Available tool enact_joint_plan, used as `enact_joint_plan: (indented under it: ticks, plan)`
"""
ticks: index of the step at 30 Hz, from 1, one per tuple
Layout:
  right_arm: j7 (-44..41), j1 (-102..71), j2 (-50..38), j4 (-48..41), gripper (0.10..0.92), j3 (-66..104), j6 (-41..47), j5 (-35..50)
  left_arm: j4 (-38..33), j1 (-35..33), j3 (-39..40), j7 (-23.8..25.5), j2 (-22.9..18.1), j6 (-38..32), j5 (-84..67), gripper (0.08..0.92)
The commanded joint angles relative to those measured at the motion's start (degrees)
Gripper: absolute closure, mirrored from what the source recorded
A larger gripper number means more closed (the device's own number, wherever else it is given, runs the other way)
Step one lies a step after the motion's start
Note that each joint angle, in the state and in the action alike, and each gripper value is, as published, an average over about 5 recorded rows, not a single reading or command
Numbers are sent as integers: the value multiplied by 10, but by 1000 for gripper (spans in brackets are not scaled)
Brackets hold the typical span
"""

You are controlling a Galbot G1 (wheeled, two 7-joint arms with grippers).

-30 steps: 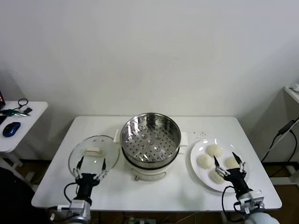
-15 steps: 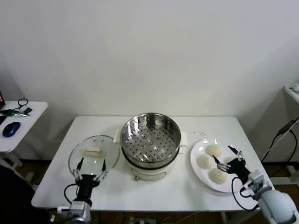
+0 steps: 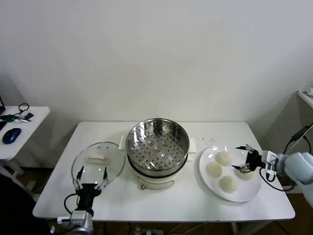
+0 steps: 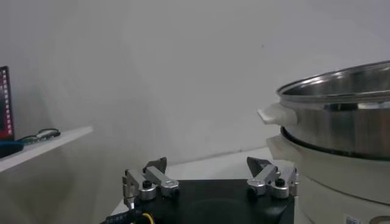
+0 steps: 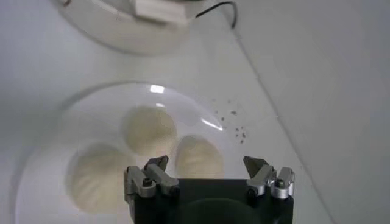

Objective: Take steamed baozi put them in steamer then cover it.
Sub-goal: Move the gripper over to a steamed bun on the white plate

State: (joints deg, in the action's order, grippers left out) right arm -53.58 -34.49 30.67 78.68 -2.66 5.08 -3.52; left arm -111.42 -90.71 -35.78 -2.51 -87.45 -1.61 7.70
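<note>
White worktop (image 3: 161, 200) against a plain wall; steamer (image 3: 158, 145) at its centre, steel pot uncovered, perforated tray bare, cream base with side handles; cover (image 3: 98, 160) lying flat on the worktop just left of the steamer, oblong handle up; white plate (image 3: 211, 182) right of the steamer, carrying four steamed baozi (image 3: 224, 157) in a loose cluster.

Right gripper (image 3: 242, 157) comes in from the right, low over the far-right part of the plate; fingers spread, nothing between them; it covers part of the right-hand bun, and contact cannot be told from the head view; in the right wrist view the fingers (image 5: 156, 171) stand wide over the plate with three buns visible beyond them, one of them (image 5: 198, 156) lying between the two tips.

Left gripper (image 3: 91, 173) at the near-left of the worktop, by the near edge of the cover; fingers spread and holding nothing; the left wrist view shows the pot wall (image 4: 341, 122) off to one side.

Side table (image 3: 19, 132) far left, with a blue mouse (image 3: 11, 135) and cables.
</note>
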Motion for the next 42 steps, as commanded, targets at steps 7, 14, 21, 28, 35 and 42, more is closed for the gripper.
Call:
enact_joint_plan:
  ticks: [7,14,21,28,35,42]
  plan:
    - [-118,411,85,-236,203,-456,-39,-41,-9,3,0,-5,-3,10,2,177]
    - [-118,423,155,-290,203,-486,-49,-48,-7,3,-1,-5,-6,12,3,177]
    - [-114,414,201,-336,203,-491,-59,-56,-4,2,-1,-5,-8,15,4,177]
    - [-114,405,230,-363,203,-495,-65,-56,2,3,-5,-5,-7,15,4,177]
    - [-116,402,242,-377,203,-505,-72,-54,8,5,-5,-8,-8,19,7,177]
    - [-120,399,241,-376,214,-510,-73,-53,9,6,-7,-9,-7,19,7,177]
